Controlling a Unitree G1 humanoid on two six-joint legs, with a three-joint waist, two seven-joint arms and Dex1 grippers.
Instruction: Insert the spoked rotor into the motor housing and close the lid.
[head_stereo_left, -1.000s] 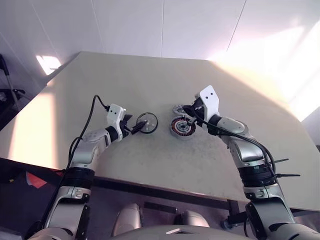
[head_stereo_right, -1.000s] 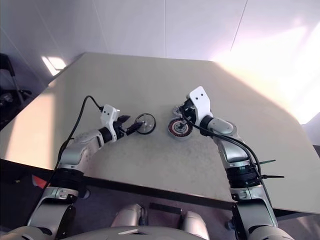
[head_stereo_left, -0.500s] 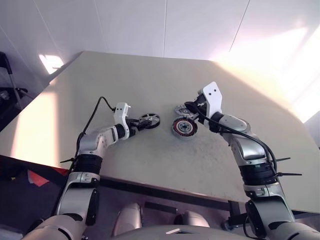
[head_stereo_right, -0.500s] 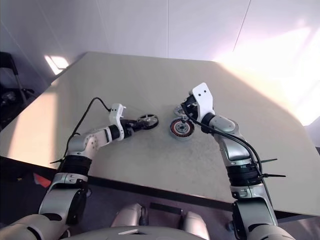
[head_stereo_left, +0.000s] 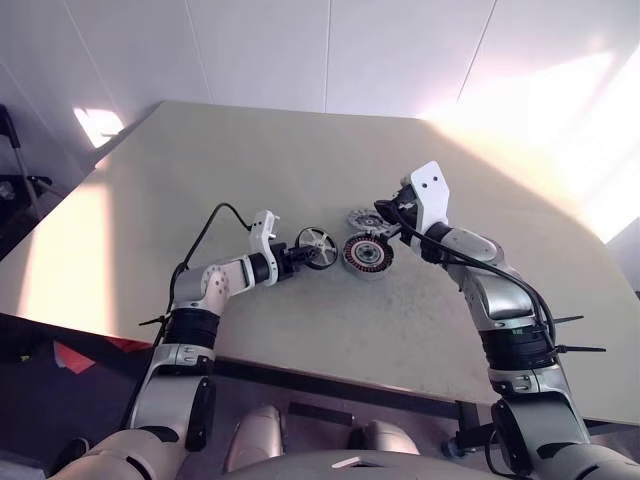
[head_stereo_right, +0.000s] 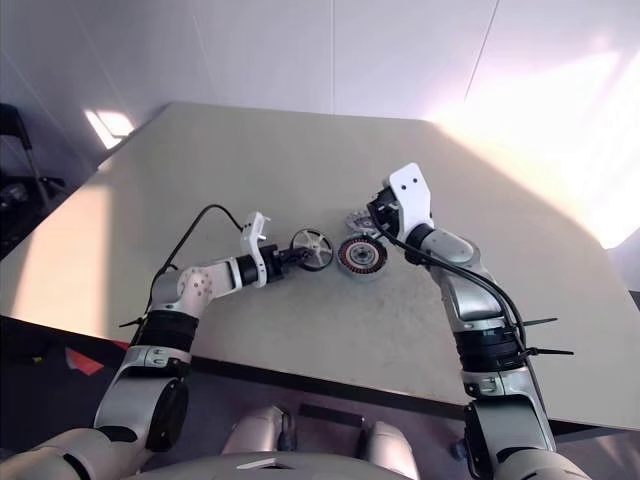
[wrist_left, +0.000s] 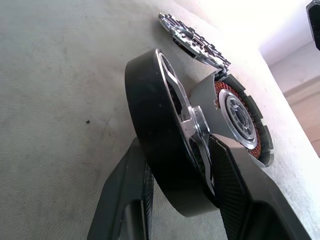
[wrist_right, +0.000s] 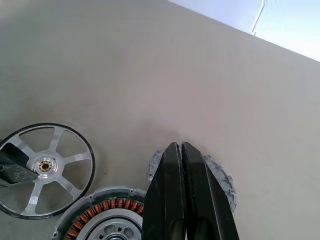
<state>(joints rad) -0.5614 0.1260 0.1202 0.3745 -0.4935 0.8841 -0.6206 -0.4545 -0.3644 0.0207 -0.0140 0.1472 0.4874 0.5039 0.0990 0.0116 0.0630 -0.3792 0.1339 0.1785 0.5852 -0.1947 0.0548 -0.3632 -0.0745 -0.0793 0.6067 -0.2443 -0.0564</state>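
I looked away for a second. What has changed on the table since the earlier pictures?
The left gripper has carried the rotor toward the housing, which it now nearly touches. The housing and the lid behind it stayed put; the shut right gripper over the lid moved a little.

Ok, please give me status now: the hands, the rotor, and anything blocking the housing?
Left hand shut on spoked rotor, beside motor housing. Right hand shut, empty, above lid. Housing top unobstructed.
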